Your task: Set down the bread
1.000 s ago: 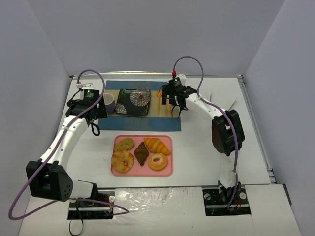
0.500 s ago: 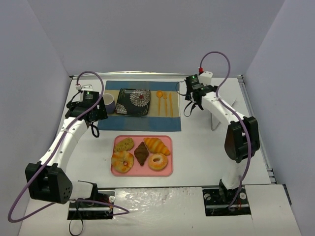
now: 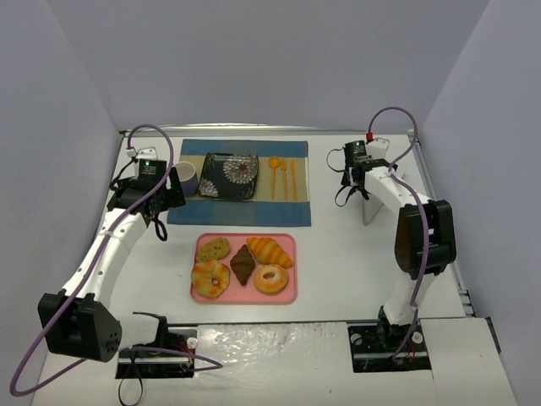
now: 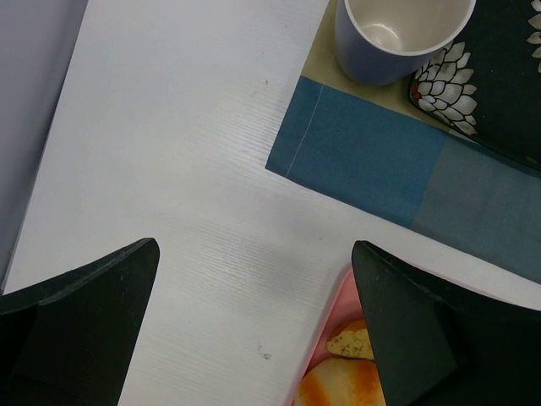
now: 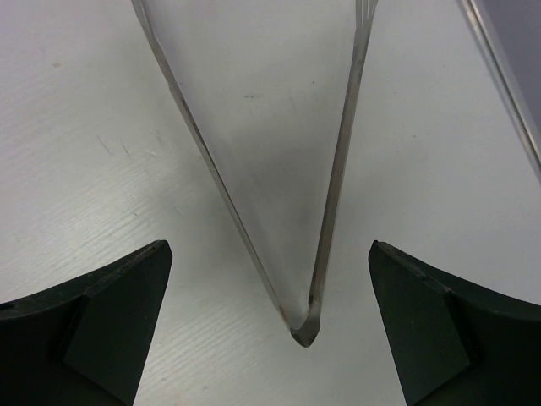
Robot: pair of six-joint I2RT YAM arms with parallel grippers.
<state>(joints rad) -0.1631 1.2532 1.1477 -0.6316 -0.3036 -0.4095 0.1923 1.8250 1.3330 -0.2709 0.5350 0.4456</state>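
The bread, a golden-orange ridged croissant (image 3: 269, 250), lies at the upper right of the pink tray (image 3: 287, 292), beside a dark chocolate pastry (image 3: 243, 264). My left gripper (image 3: 161, 223) is open and empty over bare table left of the tray; in the left wrist view (image 4: 254, 249) the tray's edge (image 4: 336, 326) shows by the right finger. My right gripper (image 3: 345, 193) is open and empty at the far right, hovering over metal tongs (image 5: 296, 211), whose joined end lies between the jaws. The croissant is out of both wrist views.
The tray also holds a cookie (image 3: 213, 249) and two ring donuts (image 3: 210, 277) (image 3: 270, 277). A blue placemat (image 3: 241, 207) at the back carries a floral plate (image 3: 231, 175), a cup (image 4: 404, 38) and orange cutlery (image 3: 283, 178). The tongs (image 3: 370, 205) lie right of the mat.
My right arm has swung right, from over the cutlery on the placemat to above the tongs. The left arm has shifted slightly left. The pastries have not moved.
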